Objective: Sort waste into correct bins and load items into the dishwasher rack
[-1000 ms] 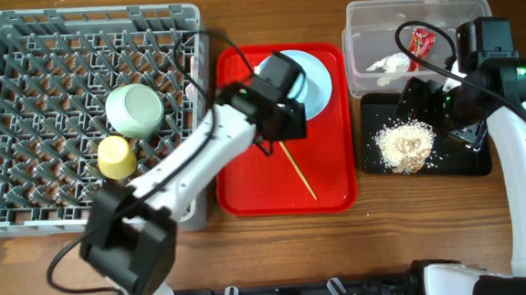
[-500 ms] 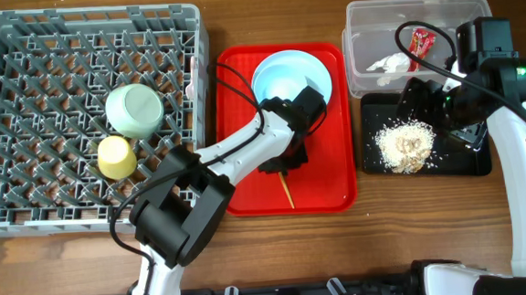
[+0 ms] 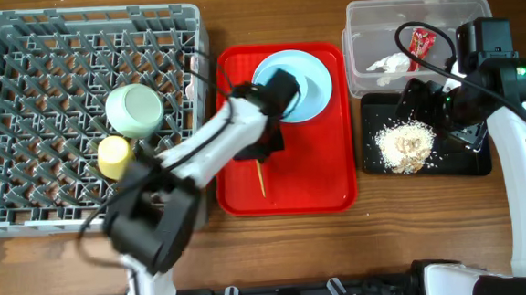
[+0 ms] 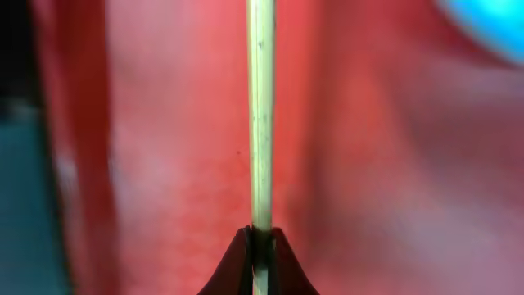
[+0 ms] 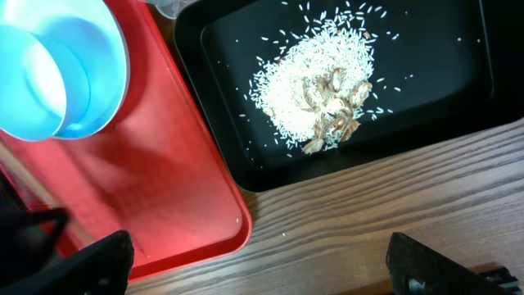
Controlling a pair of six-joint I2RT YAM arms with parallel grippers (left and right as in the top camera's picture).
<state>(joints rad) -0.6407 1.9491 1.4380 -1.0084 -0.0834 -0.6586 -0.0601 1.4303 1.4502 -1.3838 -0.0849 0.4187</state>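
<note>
The wooden chopstick (image 4: 262,115) is being held at one end by the left fingers (image 4: 229,274), which are pressing together on it from both sides. From above, its free end (image 3: 260,179) is pointing toward the front edge of the red serving tray (image 3: 325,185); whether it is touching the tray cannot be told. Just behind the left arm, the pale-blue plate (image 3: 307,83) is sitting at the back of the same tray.

To the left, the grey rack (image 3: 24,135) is holding the pale green saucer-bowl (image 3: 134,110) and, just in front of it, the yellow cup (image 3: 115,156). To the right of the red tray, the clear tub (image 3: 365,18) is holding the red wrapper (image 3: 421,39) and the white tissue (image 3: 388,64), and the black tray (image 5: 458,49) in front of it is carrying the pile of food scraps (image 5: 323,90).

The right fingers (image 5: 90,262) are standing wide apart, gripping nothing, over the black tray.
</note>
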